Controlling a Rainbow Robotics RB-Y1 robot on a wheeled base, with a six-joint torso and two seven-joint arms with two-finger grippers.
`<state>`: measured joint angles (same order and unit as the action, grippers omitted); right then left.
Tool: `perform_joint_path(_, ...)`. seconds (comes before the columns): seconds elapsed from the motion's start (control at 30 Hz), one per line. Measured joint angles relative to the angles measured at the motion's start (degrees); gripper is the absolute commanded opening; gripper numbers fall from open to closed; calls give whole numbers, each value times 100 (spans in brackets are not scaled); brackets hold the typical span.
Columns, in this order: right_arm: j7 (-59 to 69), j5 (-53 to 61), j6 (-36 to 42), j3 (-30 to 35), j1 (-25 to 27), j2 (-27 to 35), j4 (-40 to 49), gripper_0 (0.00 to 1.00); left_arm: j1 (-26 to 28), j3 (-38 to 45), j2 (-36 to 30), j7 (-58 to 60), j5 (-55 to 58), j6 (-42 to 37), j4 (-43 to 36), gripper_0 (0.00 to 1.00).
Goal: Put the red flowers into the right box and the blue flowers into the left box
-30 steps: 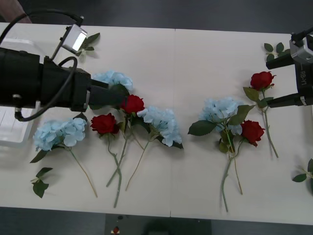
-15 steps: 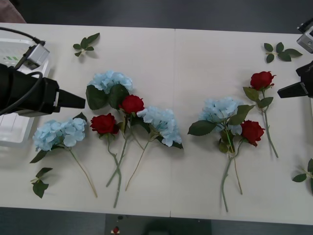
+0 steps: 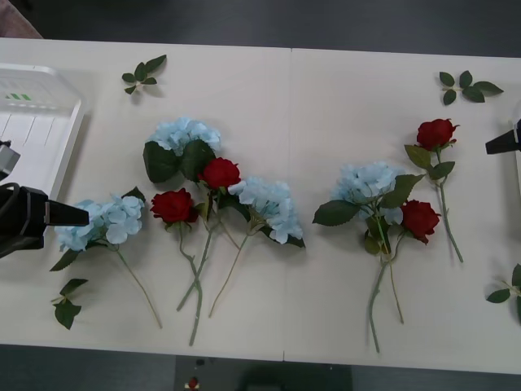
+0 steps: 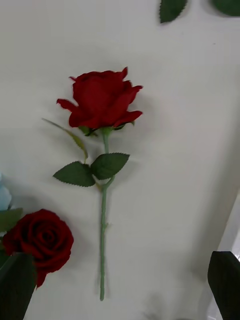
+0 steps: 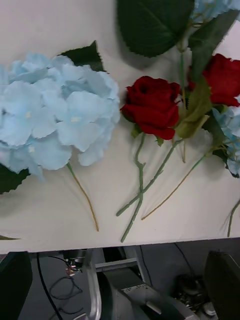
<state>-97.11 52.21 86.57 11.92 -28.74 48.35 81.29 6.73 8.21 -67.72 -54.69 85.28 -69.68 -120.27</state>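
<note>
Red flowers lie on the white table: two roses (image 3: 220,173) (image 3: 173,206) at centre-left and two (image 3: 435,133) (image 3: 419,218) at the right. Blue flowers lie among them (image 3: 186,132) (image 3: 99,221) (image 3: 264,204) (image 3: 368,181). The left box (image 3: 49,155), a white slotted basket, sits at the left edge. My left gripper (image 5: 117,255) is open at the table's left front, beside a blue flower (image 5: 55,110) and a rose (image 5: 152,105); a black finger (image 3: 69,214) shows next to that blue head. My right gripper (image 4: 122,256) is open over the far-right rose (image 4: 100,100), holding nothing.
Loose leaf sprigs lie at the back left (image 3: 142,72), back right (image 3: 466,84), front left (image 3: 67,303) and right edge (image 3: 505,293). A white rim (image 4: 231,235) shows beside the right gripper. Bare table stretches across the middle and back.
The left arm has pulled back from over the centre-left flowers to the left front edge. The right arm has drawn away to the right edge. No flower has moved.
</note>
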Motion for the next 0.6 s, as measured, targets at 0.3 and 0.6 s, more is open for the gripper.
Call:
perform_joint_path(0.3,665,-189,-1225,-1034,-515,0,-906,100,289,-63,1,1158,-696,0,-347,100)
perform_joint_path(0.6,789,-268,-2390,-1935,-724,0,-1618,100,24,-1142,108,1752,-1692,2,-370,100)
